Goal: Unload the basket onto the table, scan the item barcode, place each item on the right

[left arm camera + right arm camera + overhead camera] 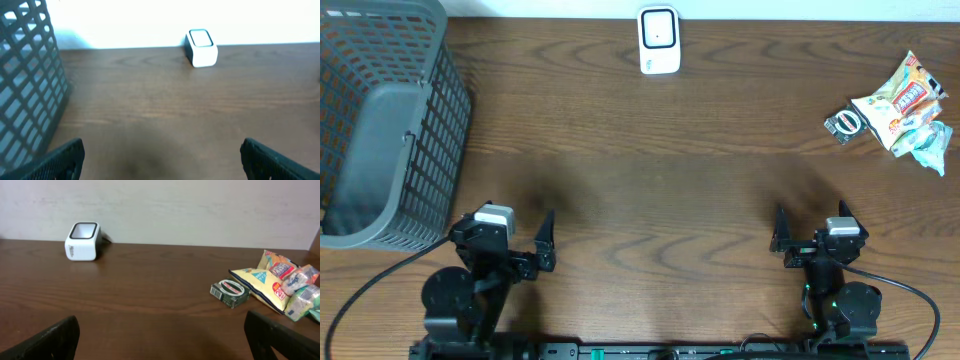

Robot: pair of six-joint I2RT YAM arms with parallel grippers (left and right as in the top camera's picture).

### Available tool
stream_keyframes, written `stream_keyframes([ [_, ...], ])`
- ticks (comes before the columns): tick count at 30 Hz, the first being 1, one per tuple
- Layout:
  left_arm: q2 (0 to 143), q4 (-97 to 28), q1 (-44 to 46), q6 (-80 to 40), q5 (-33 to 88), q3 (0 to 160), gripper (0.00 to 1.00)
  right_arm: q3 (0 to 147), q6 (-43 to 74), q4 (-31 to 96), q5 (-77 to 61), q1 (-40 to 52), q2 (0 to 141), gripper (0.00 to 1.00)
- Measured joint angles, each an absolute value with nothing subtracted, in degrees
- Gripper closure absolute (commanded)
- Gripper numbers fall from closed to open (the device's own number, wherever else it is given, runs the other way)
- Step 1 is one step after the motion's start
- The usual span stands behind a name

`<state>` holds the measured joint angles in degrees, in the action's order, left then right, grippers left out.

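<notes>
Left hand (161, 162) and right hand (162, 340) are hanging open, empty.
Scanner (659, 40) is standing at the far edge of the table (640, 170); seemingly snack packets (903, 100) are lying rightward.

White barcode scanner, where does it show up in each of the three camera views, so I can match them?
Overhead: scanner top centre, at the far edge of the table.
Left wrist: scanner upper middle, slightly right of centre.
Right wrist: scanner upper left.
Shared landmark: the dark wooden table's far edge, meeting the pale wall right behind the scanner.
</notes>
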<state>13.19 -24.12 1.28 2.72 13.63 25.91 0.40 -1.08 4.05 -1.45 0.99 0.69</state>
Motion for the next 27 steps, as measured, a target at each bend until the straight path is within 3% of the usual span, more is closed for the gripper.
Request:
stream_keyframes([
  [8,7.3,-8.1,1.1,1.1,13.6,14.3,0.02,0.4,-1.1,4.1,-1.5,1.0,0.7,0.01],
  [27,0.6,5.8,0.4,-6.3,8.8,0.4,0.03,0.4,-1.1,4.1,-1.5,1.0,0.7,0.01],
])
